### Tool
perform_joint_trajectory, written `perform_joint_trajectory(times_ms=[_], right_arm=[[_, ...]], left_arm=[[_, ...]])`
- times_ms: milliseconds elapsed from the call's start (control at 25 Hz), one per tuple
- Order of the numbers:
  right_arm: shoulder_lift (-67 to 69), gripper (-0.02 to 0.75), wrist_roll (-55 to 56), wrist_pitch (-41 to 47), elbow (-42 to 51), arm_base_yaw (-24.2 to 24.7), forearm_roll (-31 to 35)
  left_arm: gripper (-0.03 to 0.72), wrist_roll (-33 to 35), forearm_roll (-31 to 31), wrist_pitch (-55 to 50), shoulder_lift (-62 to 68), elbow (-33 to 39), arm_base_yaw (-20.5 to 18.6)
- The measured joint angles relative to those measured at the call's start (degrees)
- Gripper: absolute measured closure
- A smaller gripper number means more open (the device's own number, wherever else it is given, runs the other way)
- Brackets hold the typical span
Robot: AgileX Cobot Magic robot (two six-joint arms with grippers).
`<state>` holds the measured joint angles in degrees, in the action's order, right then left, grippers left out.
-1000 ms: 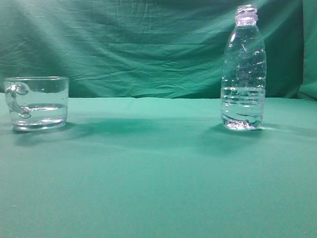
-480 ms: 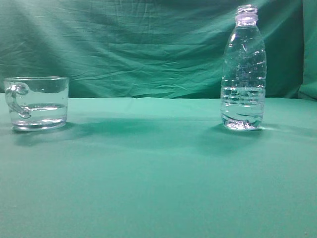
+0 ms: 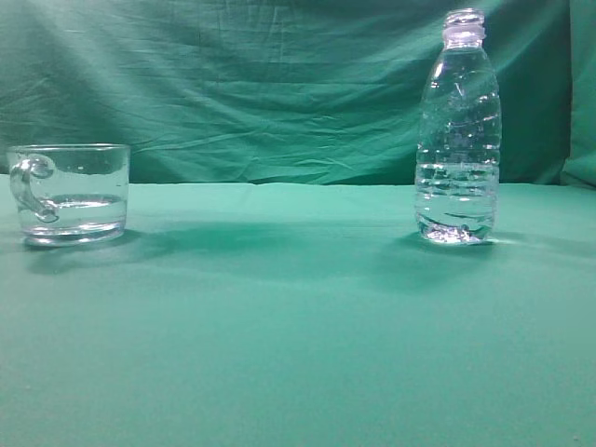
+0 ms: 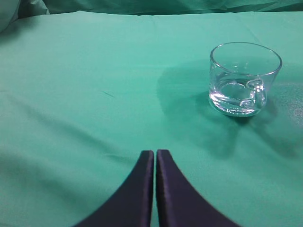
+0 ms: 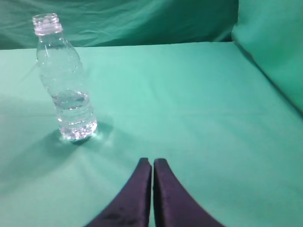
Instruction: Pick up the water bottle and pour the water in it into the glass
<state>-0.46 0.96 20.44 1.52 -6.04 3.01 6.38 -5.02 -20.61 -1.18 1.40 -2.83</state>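
Our left gripper (image 4: 155, 152) has its two dark fingers pressed together with only a hairline slit between them, holding nothing, poised above the green tablecloth (image 4: 94, 94). Ahead of it and off to the right in its wrist view stands the glass (image 4: 245, 78), upright, mouth up, its curled handle turned toward the camera, well apart from the fingertips.

Our right gripper (image 5: 152, 161) is likewise closed and empty, over bare cloth. Ahead and to the left in its wrist view we see the water bottle (image 5: 65, 78), well apart from the fingers, standing on its base with its long axis vertical and the uncapped threaded neck pointing straight up. The water (image 5: 71, 100) fills roughly the ribbed lower part.

In the exterior view neither arm shows. The bottle stands at the right, the glass at the far left holding a shallow layer of clear liquid, the two well apart, before a wrinkled green backdrop (image 3: 261, 84).
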Motion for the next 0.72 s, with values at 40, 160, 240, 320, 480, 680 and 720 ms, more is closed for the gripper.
perform_joint_trajectory(times_ms=[40,160,240,320,480,680,720], right_arm=[[0.0,0.738,-0.1,0.7,0.0,0.0,0.1],[0.0,0.738,-1.5,1.5,0.1,0.0,0.2],[0.0,0.738,-1.6,1.7,0.1,0.0,0.2],[0.0,0.738,-1.8,2.1,0.1,0.0,0.3],[0.0,0.738,-1.8,2.4,0.1,0.0,0.3],[0.0,0.738,-1.8,2.5,0.1,0.0,0.3],[0.0,0.738,-1.8,2.5,0.1,0.0,0.3]], left_arm=[[0.688,0.0,0.0,0.0,0.0,0.0,0.0],[0.688,0.0,0.0,0.0,0.0,0.0,0.0],[0.688,0.0,0.0,0.0,0.0,0.0,0.0],[0.688,0.0,0.0,0.0,0.0,0.0,0.0],[0.688,0.0,0.0,0.0,0.0,0.0,0.0],[0.688,0.0,0.0,0.0,0.0,0.0,0.0],[0.688,0.0,0.0,0.0,0.0,0.0,0.0]])
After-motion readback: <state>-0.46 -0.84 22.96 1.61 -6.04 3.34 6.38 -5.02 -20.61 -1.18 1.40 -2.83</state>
